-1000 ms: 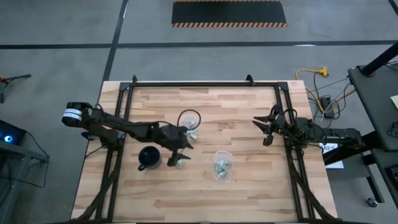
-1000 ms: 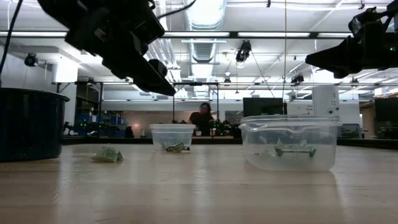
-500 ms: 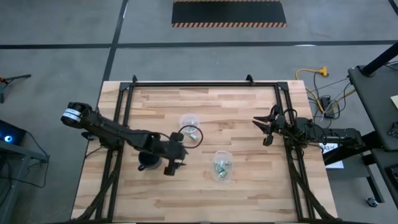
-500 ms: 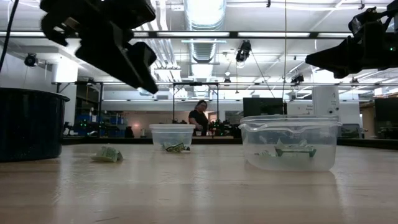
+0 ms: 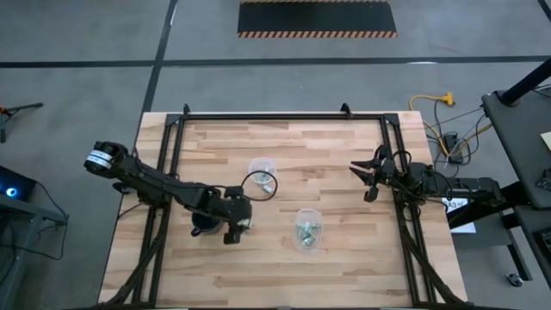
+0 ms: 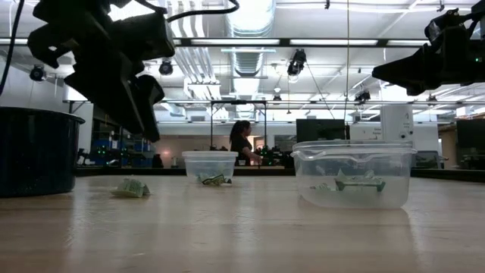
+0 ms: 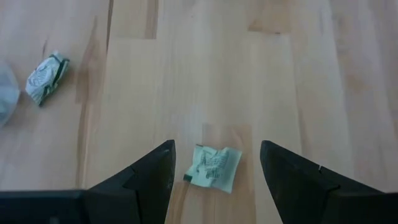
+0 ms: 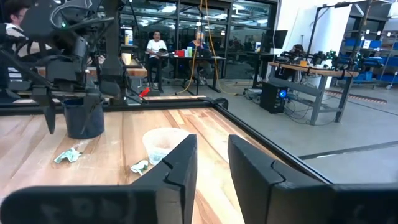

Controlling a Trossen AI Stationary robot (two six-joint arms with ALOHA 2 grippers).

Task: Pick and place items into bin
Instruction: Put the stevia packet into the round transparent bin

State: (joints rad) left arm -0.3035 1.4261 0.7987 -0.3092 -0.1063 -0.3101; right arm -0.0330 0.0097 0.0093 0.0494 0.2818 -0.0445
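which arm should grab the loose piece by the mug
Left. Its open end effector hangs right over the piece, beside the mug. The right end effector waits at the table's right edge.

2 clear plastic tubs [image 5: 306,229] [image 5: 261,170] and 1 black mug [image 5: 203,226] sit on the surface [image 5: 344,181]; 2 green-and-white wrapped pieces [image 7: 213,168] [image 7: 45,78] lie loose, 1 beside the mug and 1 beside a tub.

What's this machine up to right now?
The left gripper is open and hangs over a small green-and-white wrapped piece on the wooden table, beside the black mug, seemingly ready to pick it up. One clear bin already holds a few pieces. The right gripper waits open at the table's right edge.
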